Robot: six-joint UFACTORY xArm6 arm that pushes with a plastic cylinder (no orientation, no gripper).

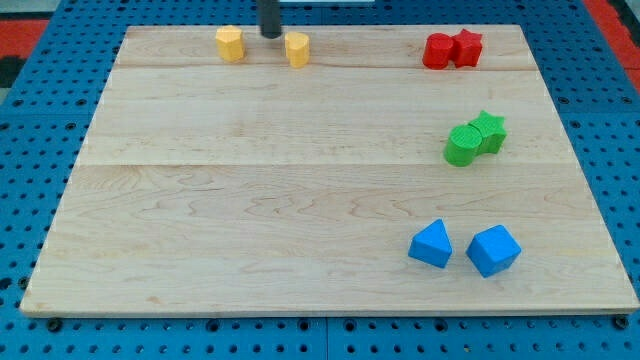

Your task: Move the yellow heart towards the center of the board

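Observation:
Two yellow blocks sit near the board's top edge, left of centre. The right one (297, 48) looks like the yellow heart. The left one (230, 44) looks like a yellow hexagon. My tip (271, 36) is between them, close to the heart's upper left side. I cannot tell whether it touches the heart. The rod rises out of the view's top.
A red star (467, 47) and a rounder red block (437, 51) touch at the top right. A green star (488, 130) and a green cylinder (462, 146) touch at the right. A blue triangle (431, 244) and a blue cube (493, 250) sit at the bottom right. The wooden board (250, 220) lies on blue pegboard.

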